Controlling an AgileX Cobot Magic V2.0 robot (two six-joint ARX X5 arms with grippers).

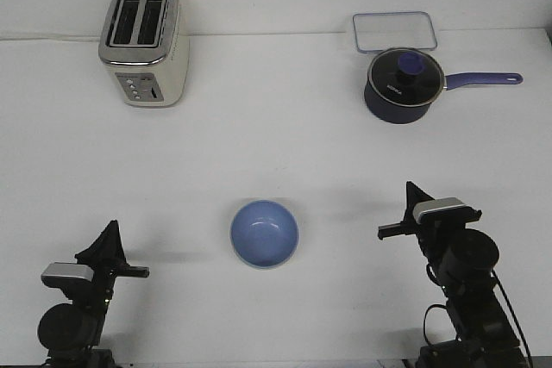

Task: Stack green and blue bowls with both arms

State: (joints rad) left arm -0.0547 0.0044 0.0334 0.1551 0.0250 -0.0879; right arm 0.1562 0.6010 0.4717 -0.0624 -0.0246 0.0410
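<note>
Both arms sit low at the near edge of the white worktop (276, 144), and whether their jaws are released or clenched cannot be told from the front view: the left gripper (108, 243) shows only a dark pointed shape above its silver-grey block, and the right gripper (414, 196) likewise; neither appears to be grasping anything. Between them, well apart from both, the pale blue bowl (264, 233) stands upright and looks empty, with a faint pale green edge along its lower rim that may be the green bowl nested under it, though this view cannot settle that. No separate green bowl is in sight. If the two are nested, the stacking looks finished and the left arm parked, with the right still moving; if not, the next move calls for finding the green bowl first. Farther back, a cream and chrome two-slot toaster (145, 44) stands at the left, and at the right a dark lidded saucepan (402, 84) with a purple handle, bearing small white lettering too fine to read, sits just before a clear rectangular container (394, 30).
</note>
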